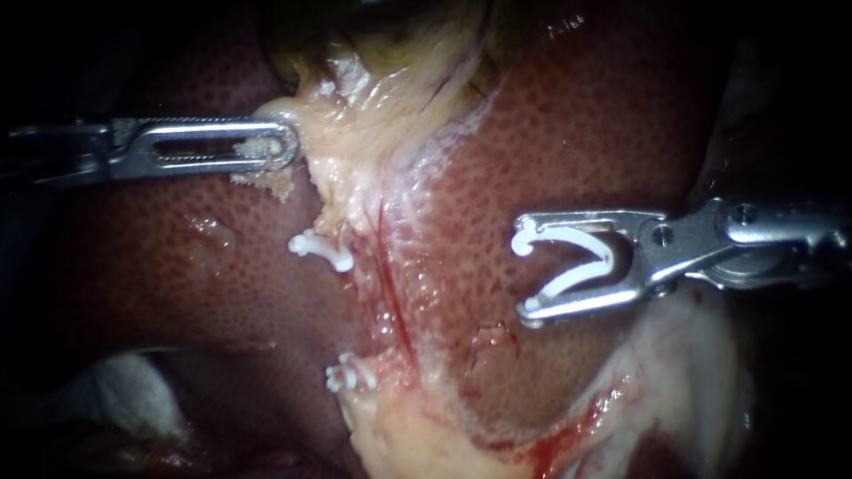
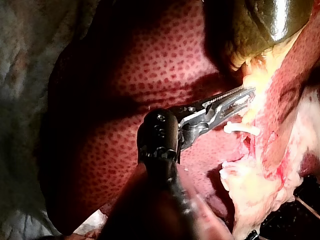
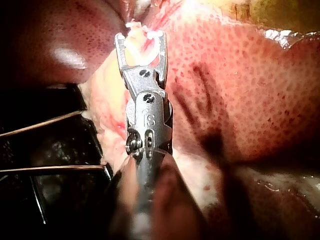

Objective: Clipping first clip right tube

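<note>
Holding an open white clip in the hand of the right instrument, spread wide and touching it on both sides, above the liver, well apart from the pale strand. Cannot single out the right tube there. Already bearing an upper clip and a lower clip. Gripping the strand's top with the left instrument, hand closed. Left to do, seemingly: approach, straddle, squeeze.

left tool: clamped on tissue | right tool: spread, holding clip
</note>
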Tool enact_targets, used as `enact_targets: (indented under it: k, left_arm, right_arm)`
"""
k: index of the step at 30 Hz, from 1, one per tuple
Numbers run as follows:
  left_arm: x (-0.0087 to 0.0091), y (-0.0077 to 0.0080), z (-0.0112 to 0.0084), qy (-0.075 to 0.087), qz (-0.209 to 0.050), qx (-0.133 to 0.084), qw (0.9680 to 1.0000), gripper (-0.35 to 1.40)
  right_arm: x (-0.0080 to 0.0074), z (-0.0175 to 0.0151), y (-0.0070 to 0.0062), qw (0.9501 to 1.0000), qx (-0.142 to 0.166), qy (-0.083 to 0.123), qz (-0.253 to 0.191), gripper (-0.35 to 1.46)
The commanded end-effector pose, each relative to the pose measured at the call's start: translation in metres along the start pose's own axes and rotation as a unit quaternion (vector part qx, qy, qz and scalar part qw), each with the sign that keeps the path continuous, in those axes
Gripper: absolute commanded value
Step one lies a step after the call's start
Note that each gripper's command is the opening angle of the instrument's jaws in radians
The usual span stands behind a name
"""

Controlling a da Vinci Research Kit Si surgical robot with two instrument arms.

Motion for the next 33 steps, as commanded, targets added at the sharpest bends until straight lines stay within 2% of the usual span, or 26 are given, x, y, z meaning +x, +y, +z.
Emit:
enact_targets:
  k: [1,6,9,13,20,33]
  left_arm:
    - [-0.0001,-0.0002,0.0001,0.0,0.001,0.0,1.0,-0.35]
    - [-0.0003,-0.0002,0.0001,0.0,0.001,0.0,1.0,-0.35]
    - [-0.0003,-0.0002,0.0001,0.0,0.002,0.001,1.0,-0.35]
    - [-0.0004,-0.0002,0.0002,0.0,0.002,0.001,1.0,-0.35]
    - [-0.0005,-0.0002,0.0002,0.0,0.002,0.001,1.0,-0.35]
    - [-0.0006,0.0,0.0003,0.001,0.002,0.002,1.0,-0.35]
  right_arm:
    - [-0.0001,0.0,0.0,1.0,0.0,0.0,0.0,0.49]
    - [-0.0005,0.0007,0.0001,1.0,-0.002,0.0,-0.002,0.49]
    - [-0.0013,0.0019,0.0002,1.0,-0.004,-0.007,0.002,0.49]
    - [-0.0032,0.0041,0.0005,0.9998,-0.007,-0.016,0.011,0.49]
    - [-0.0073,0.0082,0.0013,0.9991,-0.002,-0.031,0.029,0.49]
    - [-0.0122,0.0132,0.003,0.9974,0.002,-0.046,0.055,0.49]
